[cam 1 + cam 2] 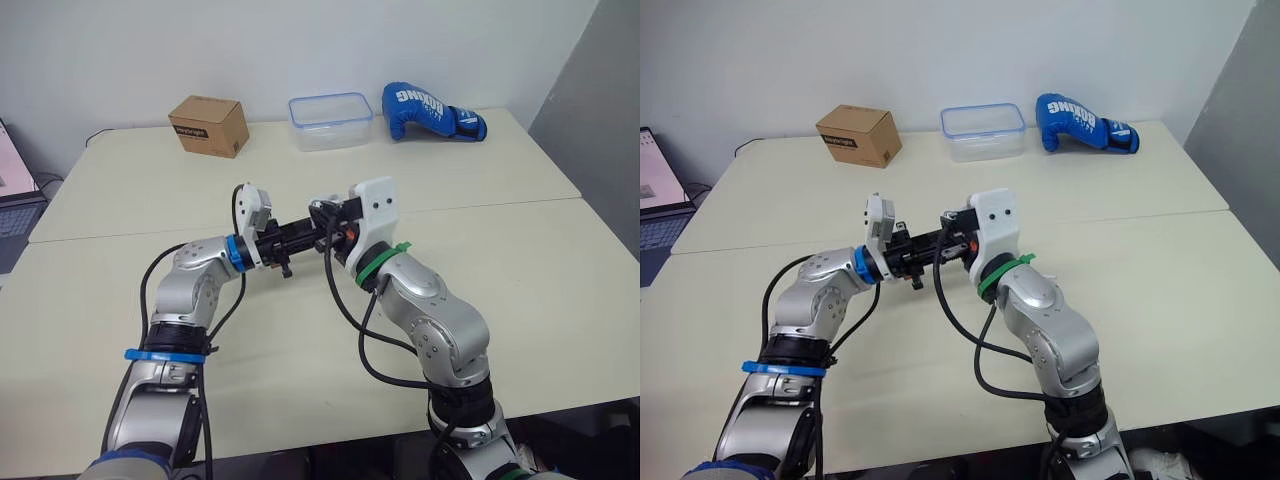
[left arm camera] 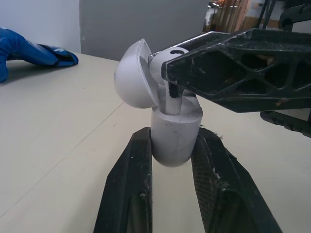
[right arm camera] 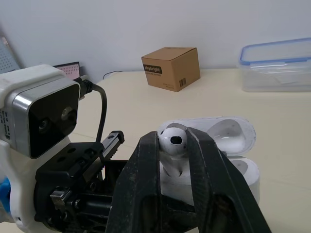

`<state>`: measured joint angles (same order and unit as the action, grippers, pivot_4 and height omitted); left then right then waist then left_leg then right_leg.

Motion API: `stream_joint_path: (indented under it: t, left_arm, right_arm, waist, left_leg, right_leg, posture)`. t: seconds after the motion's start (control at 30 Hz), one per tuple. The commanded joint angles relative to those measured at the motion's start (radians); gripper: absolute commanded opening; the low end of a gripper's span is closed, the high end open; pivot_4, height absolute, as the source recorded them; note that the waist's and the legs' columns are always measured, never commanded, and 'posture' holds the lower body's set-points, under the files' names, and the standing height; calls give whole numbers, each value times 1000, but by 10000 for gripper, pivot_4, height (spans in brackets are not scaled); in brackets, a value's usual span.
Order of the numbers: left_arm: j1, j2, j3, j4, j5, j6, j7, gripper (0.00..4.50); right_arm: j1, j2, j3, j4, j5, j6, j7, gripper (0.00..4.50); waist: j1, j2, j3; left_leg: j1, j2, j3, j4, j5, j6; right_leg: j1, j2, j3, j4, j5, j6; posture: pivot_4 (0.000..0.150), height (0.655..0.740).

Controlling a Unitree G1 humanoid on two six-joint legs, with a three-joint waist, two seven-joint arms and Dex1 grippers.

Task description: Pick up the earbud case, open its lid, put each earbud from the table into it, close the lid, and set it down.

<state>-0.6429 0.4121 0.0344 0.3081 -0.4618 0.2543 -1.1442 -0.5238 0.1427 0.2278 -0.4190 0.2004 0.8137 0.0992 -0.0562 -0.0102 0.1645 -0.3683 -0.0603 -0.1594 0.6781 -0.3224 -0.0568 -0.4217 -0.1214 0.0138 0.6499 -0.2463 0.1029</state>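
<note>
Left gripper (image 1: 930,252) and right gripper (image 1: 954,240) raised over the tabletop (image 1: 1160,270), tips close together. Along far edge: cardboard box (image 1: 858,135), clear plastic container (image 1: 983,132), blue boxing glove (image 1: 1085,123). Laptop (image 1: 655,195) far left.

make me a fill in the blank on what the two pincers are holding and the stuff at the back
The left pincer grips the earbud case, whose lid is ____.
The right pincer pinches a white ____ at the case's mouth.
Behind the arms, the clear container sits between the cardboard box and a blue ____.
Missing words: open; earbud; boxing glove.
</note>
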Motion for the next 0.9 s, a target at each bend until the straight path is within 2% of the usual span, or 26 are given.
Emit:
stream_joint_path:
  t: [0.03, 0.2, 0.4, 0.6, 0.7, 0.8, 0.9]
  left_arm:
    - [-40, 1, 28, -25, -13, -28, 7, 7453]
    - [-42, -4, 28, -23, -12, -33, 11, 7453]
    - [-40, -3, 29, -28, -14, -34, 15, 7453]
    - [-34, 3, 30, -32, -16, -33, 13, 7453]
    - [-25, 6, 33, -35, -16, -35, 11, 7453]
    - [-9, 16, 33, -30, -16, -41, -5, 7453]
    - [14, 26, 32, -24, -16, -53, -32, 7453]
  right_arm:
    - [-8, -5, 18, -44, -11, 3, -11, 4228]
    - [-10, -12, 19, -48, -4, 13, -2, 4228]
    - [-18, -22, 27, -54, -20, -4, 3, 24366]
    - [-26, -52, 14, -57, -35, -42, 10, 24366]
    - [-36, -119, -9, -99, 1, -58, 82, 24366]
    - [-66, -225, -86, -183, 141, 33, 223, 24366]
    - [-145, -400, -202, -228, 319, 168, 386, 24366]
  waist:
    - [0, 0, 0]
    - [0, 0, 0]
    - [0, 0, 0]
    - [0, 0, 0]
    - [0, 0, 0]
    - [0, 0, 0]
    - [0, 0, 0]
  left_leg:
    - [0, 0, 0, 0, 0, 0]
    - [0, 0, 0, 0, 0, 0]
    - [0, 0, 0, 0, 0, 0]
    - [0, 0, 0, 0, 0, 0]
    - [0, 0, 0, 0, 0, 0]
    - [0, 0, 0, 0, 0, 0]
    - [0, 0, 0, 0, 0, 0]
  right_leg:
    - [0, 0, 0, 0, 0, 0]
    - [0, 0, 0, 0, 0, 0]
    - [0, 0, 0, 0, 0, 0]
    - [0, 0, 0, 0, 0, 0]
    - [0, 0, 0, 0, 0, 0]
    - [1, 0, 0, -1, 0, 0]
    - [1, 0, 0, -1, 0, 0]
  posture:
    - [1500, 7307]
    - [1500, 7307]
    - [1500, 7307]
    - [1500, 7307]
    - [1500, 7307]
    - [1500, 7307]
    - [1500, 7307]
